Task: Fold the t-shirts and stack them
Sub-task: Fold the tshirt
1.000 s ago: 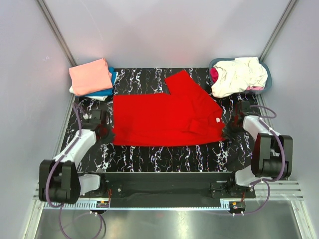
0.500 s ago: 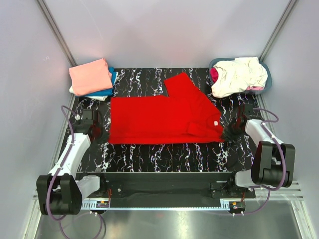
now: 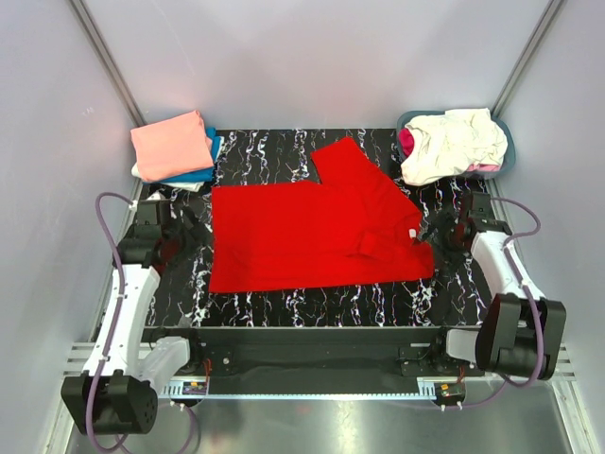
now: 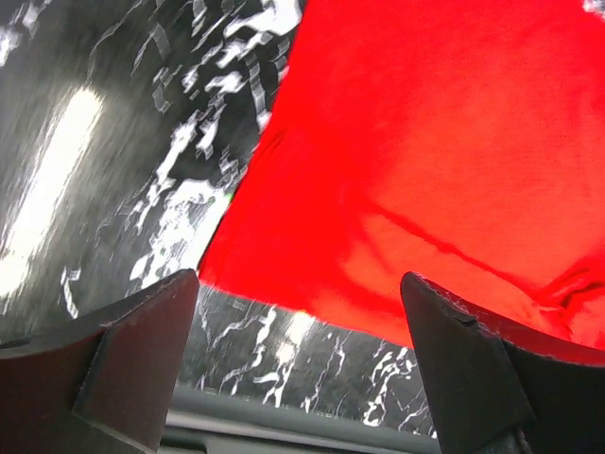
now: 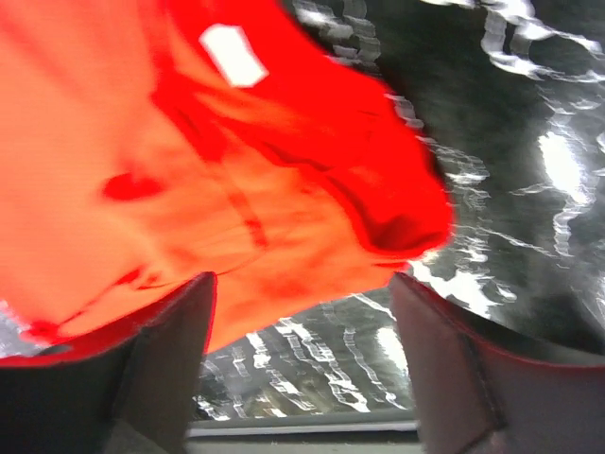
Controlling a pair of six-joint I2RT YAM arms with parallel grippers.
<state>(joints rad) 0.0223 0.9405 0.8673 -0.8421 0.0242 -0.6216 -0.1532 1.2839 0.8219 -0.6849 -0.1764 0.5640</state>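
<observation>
The red t-shirt (image 3: 317, 232) lies flat across the middle of the marbled worktop (image 3: 284, 303) (one sleeve pointing at the far edge), the left gripper (image 4: 298, 312) by its left hem and the right gripper (image 5: 302, 303) by its collar end, both spread wide, holding nothing.

We see a black, white-veined table (image 3: 265, 151) enclosed by plain pale walls (image 3: 312, 57), with slanted metal posts (image 3: 100, 52) at both far corners, softly lit.
</observation>
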